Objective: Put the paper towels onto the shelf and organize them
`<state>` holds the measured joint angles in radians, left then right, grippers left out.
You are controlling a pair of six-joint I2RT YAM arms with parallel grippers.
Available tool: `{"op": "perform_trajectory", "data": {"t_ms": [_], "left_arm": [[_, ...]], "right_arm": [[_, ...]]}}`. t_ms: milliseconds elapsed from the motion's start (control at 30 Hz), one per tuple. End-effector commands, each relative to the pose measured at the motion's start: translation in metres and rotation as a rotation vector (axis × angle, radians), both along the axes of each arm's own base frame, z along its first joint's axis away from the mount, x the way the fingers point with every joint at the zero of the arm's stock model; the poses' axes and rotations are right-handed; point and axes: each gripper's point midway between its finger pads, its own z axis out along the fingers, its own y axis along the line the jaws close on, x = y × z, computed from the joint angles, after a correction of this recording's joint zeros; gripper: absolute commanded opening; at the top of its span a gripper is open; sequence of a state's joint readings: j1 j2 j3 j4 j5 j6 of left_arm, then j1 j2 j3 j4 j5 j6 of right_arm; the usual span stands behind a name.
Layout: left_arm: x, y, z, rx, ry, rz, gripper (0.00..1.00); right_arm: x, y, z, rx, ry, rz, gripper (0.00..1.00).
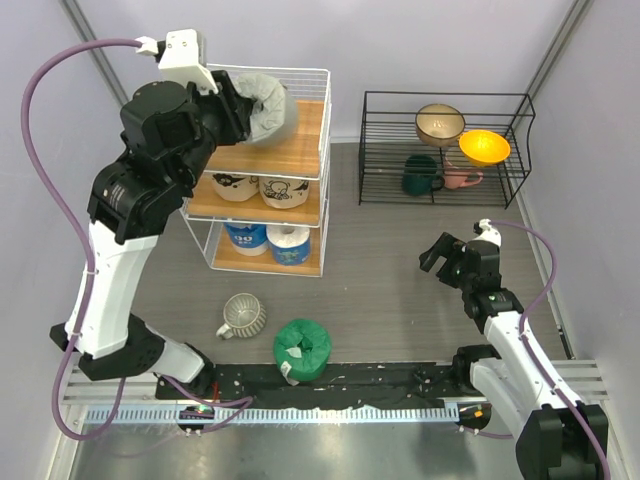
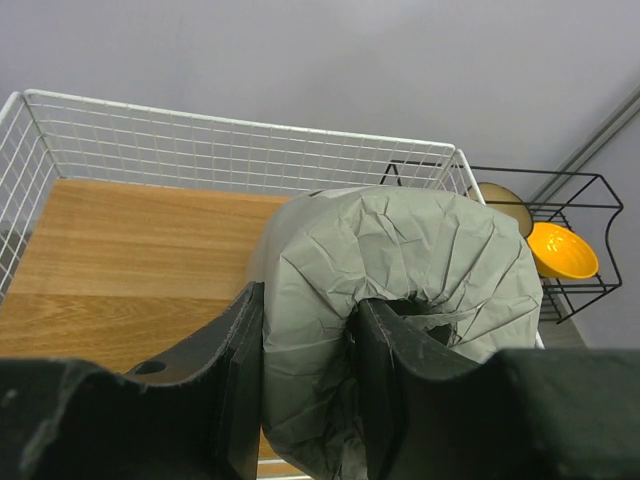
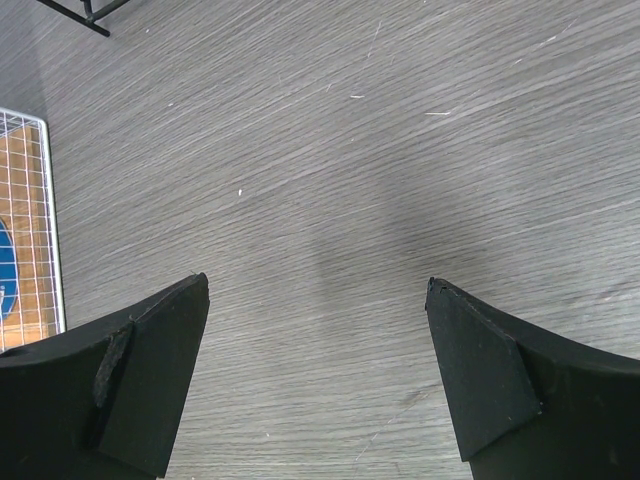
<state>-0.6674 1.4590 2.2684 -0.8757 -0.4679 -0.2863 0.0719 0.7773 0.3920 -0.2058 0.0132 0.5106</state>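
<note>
My left gripper (image 1: 243, 112) is shut on the grey paper towel roll (image 1: 268, 108) and holds it over the top board of the white wire shelf (image 1: 310, 135); in the left wrist view the fingers (image 2: 240, 370) pinch the roll's wall (image 2: 400, 260). Two tan cartoon rolls (image 1: 284, 190) sit on the middle tier, and a blue-white roll (image 1: 246, 238) and a white-blue roll (image 1: 290, 243) on the bottom tier. The green roll (image 1: 302, 347) lies on the table in front of the shelf. My right gripper (image 1: 447, 257) is open and empty above bare table (image 3: 320, 200).
A ribbed pale mug (image 1: 243, 316) lies left of the green roll. A low black wire rack (image 1: 445, 150) at the back right holds a tan bowl (image 1: 439, 123), an orange bowl (image 1: 484, 147) and two mugs. The shelf's edge shows in the right wrist view (image 3: 25, 230).
</note>
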Motion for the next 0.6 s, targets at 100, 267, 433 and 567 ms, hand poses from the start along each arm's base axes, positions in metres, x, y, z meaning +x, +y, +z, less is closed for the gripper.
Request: {"op": "perform_trajectory", "data": {"t_ms": [100,267,433,567], "left_arm": [[0.003,-0.021,0.026,-0.105,-0.074,-0.105,0.36],[0.003,-0.023,0.023,-0.103,-0.059,-0.117,0.36],[0.004,-0.015,0.020,-0.088,-0.051,-0.085,0.37],[0.004,-0.014,0.020,-0.088,-0.051,-0.083,0.37]], "right_arm": [[0.005,0.000,0.005,-0.006,-0.029,-0.003,0.95],[0.006,0.000,0.005,-0.006,-0.030,-0.003,0.95],[0.006,0.000,0.004,-0.003,-0.025,0.000,0.95],[0.006,0.000,0.005,-0.005,-0.029,0.000,0.96]]}}
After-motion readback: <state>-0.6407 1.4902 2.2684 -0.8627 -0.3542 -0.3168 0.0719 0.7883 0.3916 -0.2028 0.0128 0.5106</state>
